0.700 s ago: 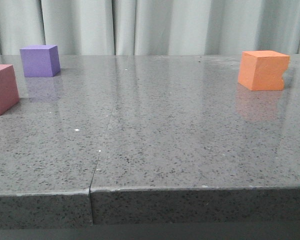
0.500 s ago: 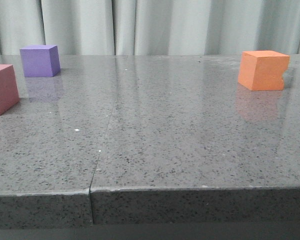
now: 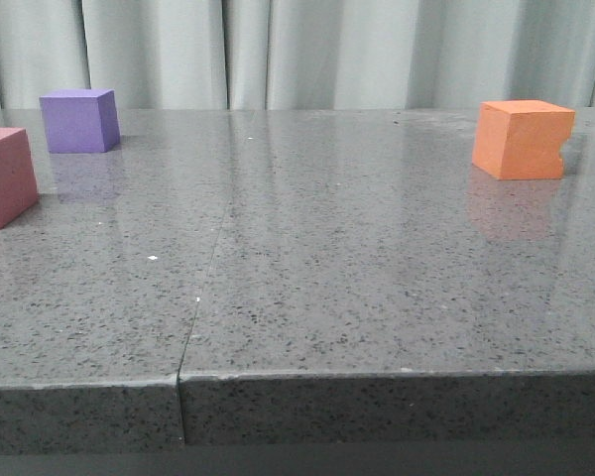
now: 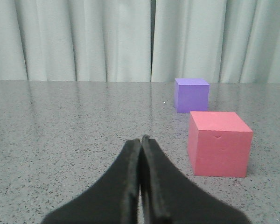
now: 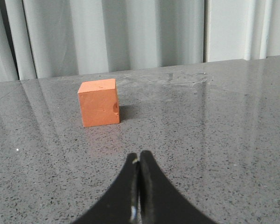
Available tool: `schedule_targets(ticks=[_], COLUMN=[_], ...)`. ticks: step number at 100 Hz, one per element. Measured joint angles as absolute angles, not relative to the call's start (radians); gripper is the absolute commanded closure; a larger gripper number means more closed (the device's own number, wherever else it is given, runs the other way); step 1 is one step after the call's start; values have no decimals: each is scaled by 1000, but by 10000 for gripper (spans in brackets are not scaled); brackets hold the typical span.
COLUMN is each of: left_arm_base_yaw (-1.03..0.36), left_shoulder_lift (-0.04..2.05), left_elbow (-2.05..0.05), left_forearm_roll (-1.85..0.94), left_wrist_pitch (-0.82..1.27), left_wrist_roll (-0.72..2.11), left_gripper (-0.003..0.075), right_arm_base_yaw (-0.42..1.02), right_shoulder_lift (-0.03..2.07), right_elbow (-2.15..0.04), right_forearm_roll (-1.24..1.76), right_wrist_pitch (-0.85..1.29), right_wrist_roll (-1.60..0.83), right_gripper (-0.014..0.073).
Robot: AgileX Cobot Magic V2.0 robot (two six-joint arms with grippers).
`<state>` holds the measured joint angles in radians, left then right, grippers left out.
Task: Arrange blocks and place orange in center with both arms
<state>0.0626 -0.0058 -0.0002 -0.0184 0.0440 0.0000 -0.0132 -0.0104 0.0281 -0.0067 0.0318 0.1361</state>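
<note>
The orange cube (image 3: 522, 139), with a notch in its right edge, sits at the far right of the grey table (image 3: 307, 268). It also shows in the right wrist view (image 5: 99, 102), ahead of my right gripper (image 5: 140, 156), which is shut and empty. The purple cube (image 3: 77, 120) stands at the far left. The pinkish-red cube (image 3: 4, 177) sits nearer, at the left edge of the front view. Both show in the left wrist view, the pinkish-red cube (image 4: 218, 143) close beside my shut, empty left gripper (image 4: 141, 139) and the purple cube (image 4: 192, 94) beyond it. Neither gripper shows in the front view.
A pale curtain (image 3: 307, 50) hangs behind the table. A seam (image 3: 203, 288) runs through the tabletop from front to back, left of the middle. The table's front edge (image 3: 377, 375) is near the camera.
</note>
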Motion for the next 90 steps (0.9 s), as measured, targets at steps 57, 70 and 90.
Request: schedule_targets(ticks=[57,70,90], left_arm_base_yaw=[63,63,63], left_shoulder_lift=[-6,-6,-6], left_elbow=[0,0,0], left_forearm_roll=[-18,-18,-18], left_wrist_pitch=[44,44,44], left_wrist_roll=[0,0,0], left_gripper=[741,741,741], right_arm_base_yaw=[-13,-13,-13], right_shoulder_lift=[48,142,317], right_elbow=[-146,-256,-416], right_forearm_roll=[-7,-7,-7], right_wrist_pitch=[61,184,320], right_wrist_roll=[138,138,138], right_gripper=[653,653,649])
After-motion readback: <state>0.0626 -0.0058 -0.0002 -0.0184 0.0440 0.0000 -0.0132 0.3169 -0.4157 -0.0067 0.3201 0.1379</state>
